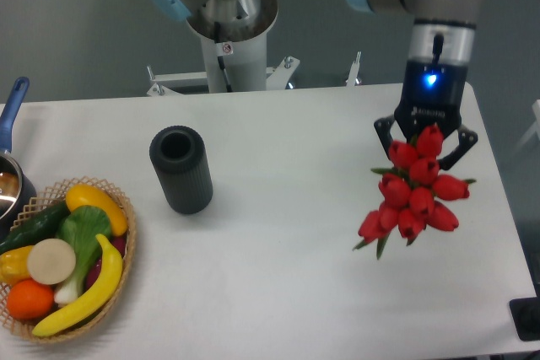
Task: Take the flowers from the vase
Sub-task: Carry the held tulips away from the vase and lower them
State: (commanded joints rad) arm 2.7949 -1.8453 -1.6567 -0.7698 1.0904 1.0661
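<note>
The gripper (426,142) is clamping the flowers (413,193) over the right side of the table (278,276), well apart from the vase (180,169); the bunch is hanging just below the fingers, buds pointing down-left toward the camera (stems hidden behind the blooms, so the exact grip point is unclear)
</note>
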